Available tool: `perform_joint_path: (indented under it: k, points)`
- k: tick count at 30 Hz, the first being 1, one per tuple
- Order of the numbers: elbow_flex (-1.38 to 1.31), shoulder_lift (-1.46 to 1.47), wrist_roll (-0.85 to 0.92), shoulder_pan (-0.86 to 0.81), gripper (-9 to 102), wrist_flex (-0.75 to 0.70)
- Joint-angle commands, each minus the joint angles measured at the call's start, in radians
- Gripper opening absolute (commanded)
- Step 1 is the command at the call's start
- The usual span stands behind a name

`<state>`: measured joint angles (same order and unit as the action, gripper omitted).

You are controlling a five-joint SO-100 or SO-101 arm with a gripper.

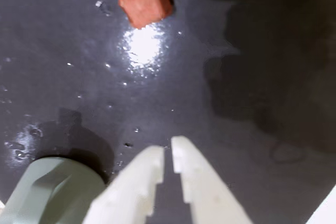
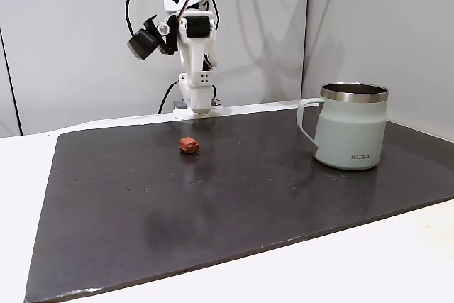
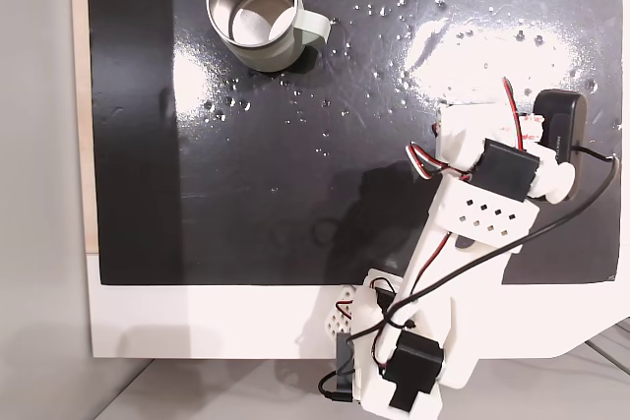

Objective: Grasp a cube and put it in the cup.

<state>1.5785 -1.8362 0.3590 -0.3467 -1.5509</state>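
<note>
Gripper (image 1: 168, 150) fingers nearly together, holding nothing, above dark mat (image 2: 213, 204); cube (image 1: 145, 1) lies ahead; mug (image 2: 351, 127) well apart.

In a fixed view we see the cube (image 2: 188, 145) lying on the mat (image 2: 213, 204), which covers the tabletop (image 2: 397, 260), left of centre. The cup (image 2: 351, 127) stands well apart at the right, its handle toward the cube. The arm's base (image 2: 195, 108) sits behind the cube at the mat's far edge. In the wrist view the cube (image 1: 145, 1) lies ahead of the claw (image 1: 168, 153).
</note>
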Motion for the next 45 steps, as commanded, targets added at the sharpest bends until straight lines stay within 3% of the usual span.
perform_joint_path:
  k: [1, 5, 13, 45]
  points:
    - [-0.081, 0.014, 0.012, -0.009, 0, -0.020]
    - [-0.083, 0.037, 0.035, -0.008, 2, -0.025]
    - [-0.083, 0.066, 0.035, -0.028, 24, -0.040]
    - [-0.156, 0.362, 0.083, -0.104, 26, 0.049]
